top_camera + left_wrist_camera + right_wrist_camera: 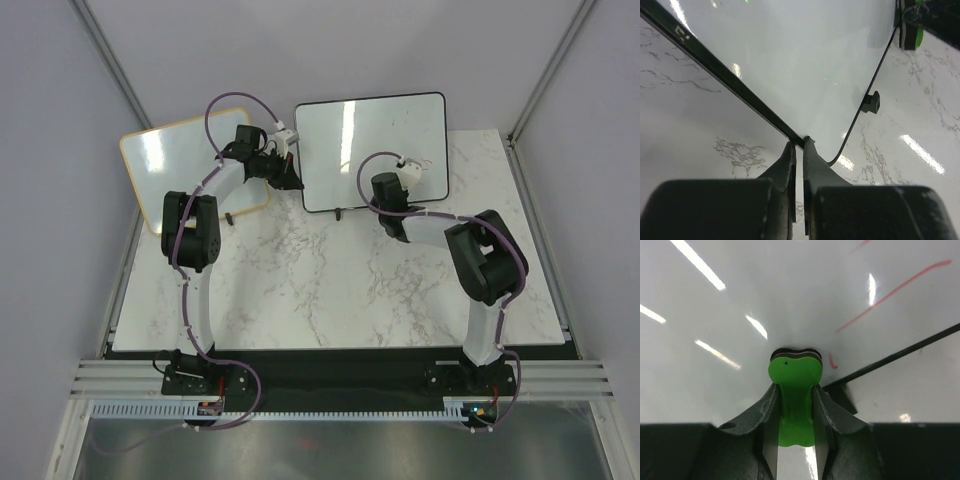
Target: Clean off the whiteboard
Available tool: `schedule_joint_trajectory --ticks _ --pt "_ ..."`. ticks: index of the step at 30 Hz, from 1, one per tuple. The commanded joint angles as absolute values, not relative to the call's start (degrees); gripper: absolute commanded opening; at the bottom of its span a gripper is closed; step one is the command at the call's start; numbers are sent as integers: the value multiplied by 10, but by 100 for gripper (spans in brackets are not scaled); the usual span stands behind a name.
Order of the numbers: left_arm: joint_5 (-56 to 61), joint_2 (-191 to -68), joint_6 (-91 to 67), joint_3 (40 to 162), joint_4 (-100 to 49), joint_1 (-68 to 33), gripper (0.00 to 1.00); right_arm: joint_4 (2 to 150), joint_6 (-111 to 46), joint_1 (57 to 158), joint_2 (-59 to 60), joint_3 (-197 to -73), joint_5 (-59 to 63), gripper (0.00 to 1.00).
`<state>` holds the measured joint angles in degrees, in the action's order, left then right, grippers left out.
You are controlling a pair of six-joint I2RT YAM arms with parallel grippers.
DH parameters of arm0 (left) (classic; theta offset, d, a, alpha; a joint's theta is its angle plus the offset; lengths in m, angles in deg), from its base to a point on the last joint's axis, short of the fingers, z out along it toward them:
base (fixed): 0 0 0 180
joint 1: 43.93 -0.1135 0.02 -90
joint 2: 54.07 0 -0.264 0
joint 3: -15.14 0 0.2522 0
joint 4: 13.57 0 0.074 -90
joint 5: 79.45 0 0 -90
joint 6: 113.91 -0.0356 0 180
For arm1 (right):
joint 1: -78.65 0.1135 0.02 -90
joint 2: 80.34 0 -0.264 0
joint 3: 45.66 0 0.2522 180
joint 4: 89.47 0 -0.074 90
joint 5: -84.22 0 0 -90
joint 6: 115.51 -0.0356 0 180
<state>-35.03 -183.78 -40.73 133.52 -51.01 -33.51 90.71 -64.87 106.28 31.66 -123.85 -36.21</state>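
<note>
We're steadying the whiteboard (372, 150), standing at back of table (330, 290), left gripper (800, 144) pinching its frame (720, 71); right gripper (794, 390) clamping eraser (794, 371) vs. surface. Pressing too hard, we're risking tipping it.

A white, marble-patterned bench (330, 290) with grey veining was seen, and bright strips of light were mirrored in it. At its far left corner a board with a light wooden frame (165, 160) was stood at an angle. Its glossy face was blank, and one small dark foot was seen at its lower edge. Plain grey walls were set around the bench, with slanted metal posts (112, 58) at the far corners. Along the near edge, aluminium rails (340, 372) and a perforated cable tray (340, 410) were laid.
</note>
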Motion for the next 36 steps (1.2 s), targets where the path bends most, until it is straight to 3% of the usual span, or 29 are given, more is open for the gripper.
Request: schedule_joint_trajectory --ticks 1,6,18,36 --pt "-352 -1820 -461 1350 -484 -333 2 928 -615 1006 283 -1248 -325 0" --pt "-351 -1820 -461 1350 -484 -333 2 928 -634 953 312 -1272 -299 0" --pt "-344 -1816 -469 1345 -485 -333 2 959 -684 916 301 -1231 -369 0" --pt "-344 -1818 -470 1349 -489 -333 2 1010 -694 1041 382 -1296 -413 0"
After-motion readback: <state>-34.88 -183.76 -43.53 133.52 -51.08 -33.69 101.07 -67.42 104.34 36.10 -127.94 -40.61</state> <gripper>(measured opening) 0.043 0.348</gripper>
